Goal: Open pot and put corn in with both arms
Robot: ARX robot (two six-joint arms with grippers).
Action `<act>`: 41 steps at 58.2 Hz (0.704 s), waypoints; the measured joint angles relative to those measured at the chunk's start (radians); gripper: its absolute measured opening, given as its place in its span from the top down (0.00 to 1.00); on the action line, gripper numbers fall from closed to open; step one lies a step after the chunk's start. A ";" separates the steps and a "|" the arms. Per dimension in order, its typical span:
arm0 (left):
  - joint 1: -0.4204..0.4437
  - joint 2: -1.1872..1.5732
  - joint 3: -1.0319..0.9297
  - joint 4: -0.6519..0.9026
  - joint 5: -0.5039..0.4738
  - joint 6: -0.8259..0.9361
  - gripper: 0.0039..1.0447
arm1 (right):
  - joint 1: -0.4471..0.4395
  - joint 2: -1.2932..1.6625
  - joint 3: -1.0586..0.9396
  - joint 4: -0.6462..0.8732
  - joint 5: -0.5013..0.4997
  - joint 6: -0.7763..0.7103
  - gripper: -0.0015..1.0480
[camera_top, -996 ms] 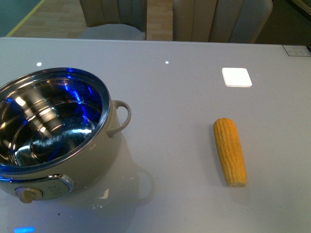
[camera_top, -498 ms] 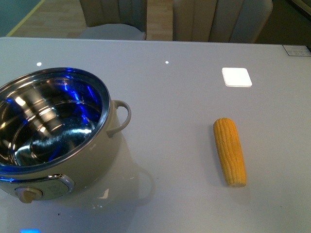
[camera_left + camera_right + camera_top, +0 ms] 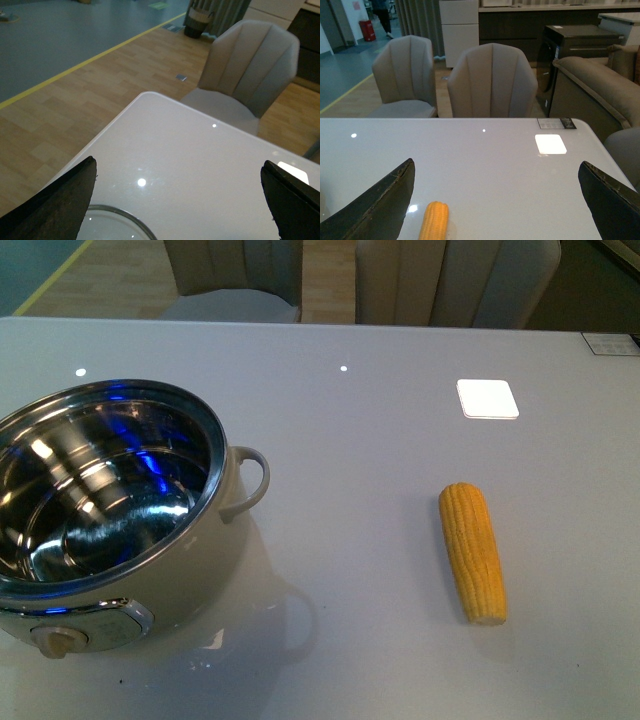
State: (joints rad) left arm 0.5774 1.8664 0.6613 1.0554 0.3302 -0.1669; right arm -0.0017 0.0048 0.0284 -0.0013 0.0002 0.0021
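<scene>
Hanging above the glossy pale grey tabletop (image 3: 350, 490), the left gripper (image 3: 178, 170) has its black metal fingers (image 3: 60, 200) spread wide with nothing between them. A curved rim (image 3: 117, 220) shows just under them; whether it belongs to the pot or to a lid I cannot tell. The right gripper (image 3: 496, 167) is likewise released and empty, its fingers (image 3: 375, 205) wide apart.

At the near left corner stands the large round cream-white electric pot (image 3: 200, 570), with its beige front knob (image 3: 52, 642) toward the near edge and its loop side handle (image 3: 250, 485) pointing toward the middle. It is uncovered and its shiny steel interior is bare; no lid shows in the front view.

Well apart from it, toward the right edge, lies the yellow tapered corn cob (image 3: 474, 552). It points lengthwise away from the near edge, and in the right wrist view it lies low between that gripper's fingers (image 3: 434, 220).

Beyond it are a bright white square patch (image 3: 488, 398) and, past the far edge, pale upholstered chairs (image 3: 455, 280).

The opening looks done; the corn is not yet picked up. On this slick surface the round cob could roll or skid if one finger touches it first. A hold near the narrow end may slip. Carried too low, it could strike the pot's rim, and the left arm near the pot may crowd the right arm's path.
</scene>
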 joint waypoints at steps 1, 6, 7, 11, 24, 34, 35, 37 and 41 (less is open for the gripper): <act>0.000 -0.033 -0.015 -0.011 0.011 -0.003 0.06 | 0.000 0.000 0.000 0.000 0.000 0.000 0.08; -0.004 -0.173 -0.081 -0.064 0.047 -0.010 0.06 | 0.000 0.000 0.000 0.000 0.000 0.000 0.08; -0.006 -0.198 -0.094 -0.075 0.052 -0.011 0.06 | 0.000 0.000 0.000 0.000 0.000 0.000 0.08; -0.018 -0.310 -0.152 -0.134 0.073 -0.012 0.06 | 0.000 0.000 0.000 0.000 0.000 0.000 0.08; -0.075 -0.685 -0.304 -0.399 0.144 -0.012 0.06 | 0.000 0.000 0.000 0.000 0.000 0.000 0.08; -0.143 -0.948 -0.448 -0.404 0.084 0.100 0.26 | 0.000 0.000 0.000 0.000 0.000 0.000 0.08; -0.165 -1.008 -0.470 -0.437 0.069 0.112 0.31 | 0.000 0.000 0.000 0.000 0.000 0.000 0.08; -0.200 -1.097 -0.502 -0.488 0.034 0.129 0.39 | 0.000 0.000 0.000 0.000 0.000 0.000 0.08; -0.244 -1.183 -0.531 -0.521 -0.009 0.143 0.51 | 0.000 0.000 0.000 0.000 0.000 0.000 0.08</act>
State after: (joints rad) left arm 0.3336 0.6830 0.1303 0.5346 0.3214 -0.0235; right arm -0.0017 0.0048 0.0284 -0.0013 0.0002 0.0021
